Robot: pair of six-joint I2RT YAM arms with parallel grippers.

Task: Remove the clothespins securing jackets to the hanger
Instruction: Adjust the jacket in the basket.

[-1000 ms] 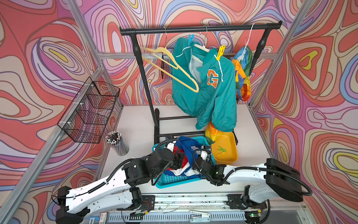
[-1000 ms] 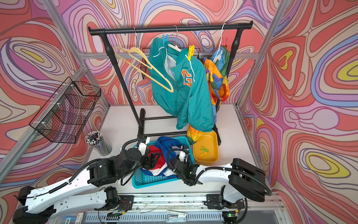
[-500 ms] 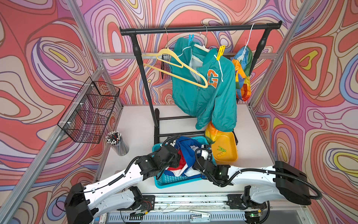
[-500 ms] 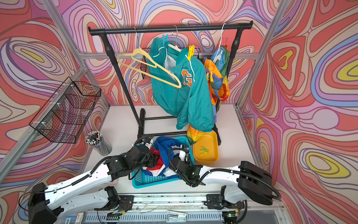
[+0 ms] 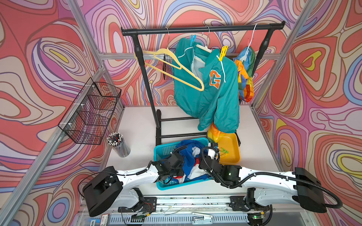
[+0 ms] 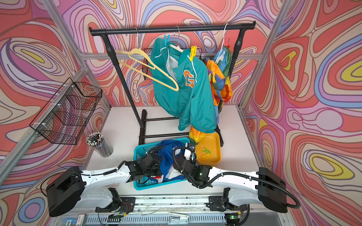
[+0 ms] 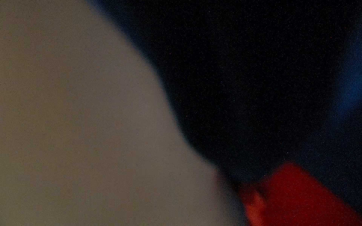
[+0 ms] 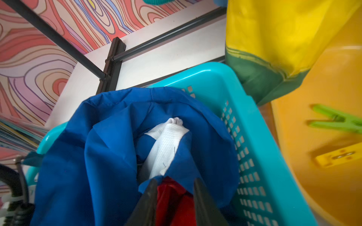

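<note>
1. At 12 o'clock, along the back of the table: rack (image 5: 201, 29). Carries three hangers.
2. Toward 11 on that rack: bare hanger (image 5: 176, 64), tilted, its low end lying against the teal jacket (image 5: 211, 94).
3. Dead on 12: teal jacket again. Hangs pinned by a blue pin (image 5: 193, 39) at one shoulder and a yellow pin (image 5: 223, 53) at the other.
4. At 1 o'clock: rainbow jacket (image 5: 245, 78). Hangs bunched, touching the teal one. Shows a small red pin (image 6: 226, 41) near its hook. Trails one end down onto the far edge of the tray (image 5: 231, 156).
5. At 6 o'clock: basket (image 5: 162, 152). Holds the blue jacket (image 5: 189, 156), crumpled, off any hanger.
6. At 3 o'clock of the basket, just beside it: tray. Holds a green pin (image 8: 337, 122) and a loose yellow pin (image 8: 337, 156), near each other but apart.
7. At 7 o'clock, reaching in low: left gripper (image 5: 176, 165). Sits sunk into the blue jacket. In the wrist view, gives only blurred pale, dark blue and red cloth against the lens. Cannot tell how wide the jaws stand, nor whether cloth is caught.
8. At 5 o'clock: right gripper (image 8: 175, 182). Points into the blue jacket, jaws apart, with a red fold lying between the fingers (image 8: 148, 199). Shows no clamp on it.
9. At 9 o'clock on the side wall: wire basket (image 5: 92, 113). At 8, on the table: pencil cup (image 5: 119, 144).
</note>
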